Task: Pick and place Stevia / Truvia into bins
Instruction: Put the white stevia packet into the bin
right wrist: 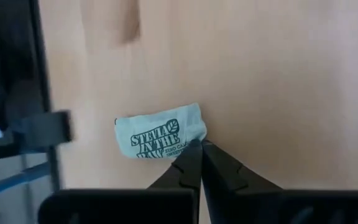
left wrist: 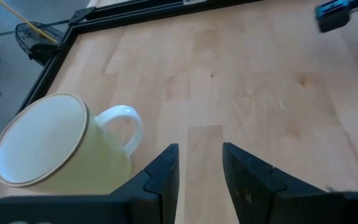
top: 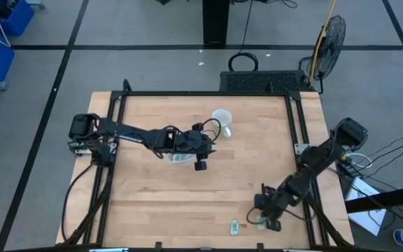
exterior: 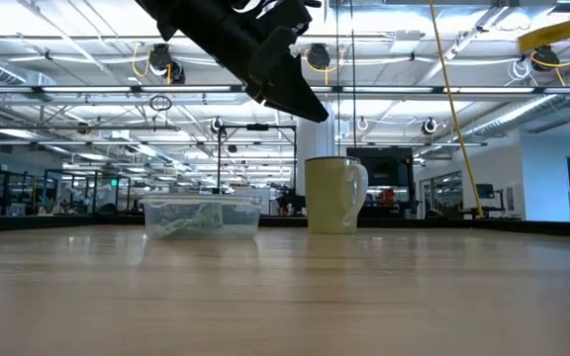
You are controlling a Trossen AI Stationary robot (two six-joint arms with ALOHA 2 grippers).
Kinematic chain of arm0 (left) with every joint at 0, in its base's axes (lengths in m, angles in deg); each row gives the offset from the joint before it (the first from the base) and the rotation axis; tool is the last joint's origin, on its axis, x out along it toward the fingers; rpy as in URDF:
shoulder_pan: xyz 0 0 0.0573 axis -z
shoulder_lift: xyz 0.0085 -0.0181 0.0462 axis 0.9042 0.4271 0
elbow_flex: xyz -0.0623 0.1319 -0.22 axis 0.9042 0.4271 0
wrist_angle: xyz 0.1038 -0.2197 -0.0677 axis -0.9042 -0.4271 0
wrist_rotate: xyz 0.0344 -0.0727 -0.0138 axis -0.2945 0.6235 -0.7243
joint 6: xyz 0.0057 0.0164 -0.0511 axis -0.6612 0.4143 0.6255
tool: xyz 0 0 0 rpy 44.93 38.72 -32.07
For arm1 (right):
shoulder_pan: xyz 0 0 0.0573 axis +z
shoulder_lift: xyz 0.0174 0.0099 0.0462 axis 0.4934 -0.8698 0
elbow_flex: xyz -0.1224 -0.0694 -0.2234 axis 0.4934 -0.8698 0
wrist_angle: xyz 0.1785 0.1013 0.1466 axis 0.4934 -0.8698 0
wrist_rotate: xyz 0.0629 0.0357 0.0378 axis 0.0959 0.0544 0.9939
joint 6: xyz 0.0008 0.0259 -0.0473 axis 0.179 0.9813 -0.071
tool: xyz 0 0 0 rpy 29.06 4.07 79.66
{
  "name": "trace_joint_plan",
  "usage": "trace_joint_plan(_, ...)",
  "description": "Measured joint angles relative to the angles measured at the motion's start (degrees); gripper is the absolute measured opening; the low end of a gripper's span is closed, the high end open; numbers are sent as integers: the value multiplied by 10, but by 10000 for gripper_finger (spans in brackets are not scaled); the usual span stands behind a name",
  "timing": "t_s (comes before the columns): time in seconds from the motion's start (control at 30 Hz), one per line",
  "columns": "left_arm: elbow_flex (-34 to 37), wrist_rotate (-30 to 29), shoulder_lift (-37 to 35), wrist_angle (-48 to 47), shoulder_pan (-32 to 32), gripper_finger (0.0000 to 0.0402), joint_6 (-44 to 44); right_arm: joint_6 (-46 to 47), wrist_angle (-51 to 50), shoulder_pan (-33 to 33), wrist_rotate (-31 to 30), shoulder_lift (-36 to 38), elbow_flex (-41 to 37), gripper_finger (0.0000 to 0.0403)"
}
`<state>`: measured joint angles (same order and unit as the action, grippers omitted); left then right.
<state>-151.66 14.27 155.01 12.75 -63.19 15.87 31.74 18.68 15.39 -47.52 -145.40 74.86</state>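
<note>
One pale green Stevia packet [right wrist: 160,138] is at the tip of my right gripper [right wrist: 199,148], which is shut near the table's near right corner [top: 263,221]. Another packet [top: 234,226] lies flat on the wood to its left. The clear oval bin [top: 180,157] stands mid-table with several packets in it [exterior: 203,218]. My left gripper [left wrist: 201,158] is open and holds nothing. It hovers above the table beside the bin and just near of the white mug [left wrist: 48,149]; in the low view it is well above the bin [exterior: 300,99]. My right gripper pinches the Stevia packet by one corner [right wrist: 194,140], between the ends of its two shut fingers. The printed face of the packet is toward the camera. Whether the packet is clear of the table, I cannot tell.
The white mug [top: 222,122] stands upright toward the far side of the bin, its handle toward the near edge. A black frame [top: 208,94] runs around the table edges. Bare wood [top: 159,203] stretches between the bin and the near edge.
</note>
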Motion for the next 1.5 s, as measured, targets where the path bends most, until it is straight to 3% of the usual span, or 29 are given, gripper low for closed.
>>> trace_joint_plan(0.1, 0, -27, 0, -1, 9, 129, -9, -84, -4, -43, -9, 9, 0, 1)
trace_joint_plan(0.33, 1, -208, -35, -115, 47, 129, -10, -301, 10, -157, -99, 52, -1, 0)
trace_joint_plan(0.5, 0, -293, -92, -206, 83, 129, 77, -498, 162, -259, -203, 57, 0, 0)
trace_joint_plan(0.7, 0, -385, -173, -294, 123, 129, 155, -633, 397, -395, -134, 30, 1, 0)
trace_joint_plan(0.8, 0, -423, -208, -315, 134, 129, 170, -658, 441, -444, -126, 2, 17, 0)
trace_joint_plan(1.0, 0, -456, -249, -314, 130, 129, 171, -694, 407, -479, -52, -109, 125, 0)
trace_joint_plan(1.2, 0, -452, -252, -321, 122, 129, 171, -721, 267, -480, -72, -188, 234, 0)
trace_joint_plan(1.33, 0, -445, -250, -333, 120, 129, 172, -722, 230, -481, -141, -200, 245, 0)
trace_joint_plan(1.5, 0, -434, -248, -347, 120, 129, 183, -725, 207, -484, -117, -199, 245, 0)
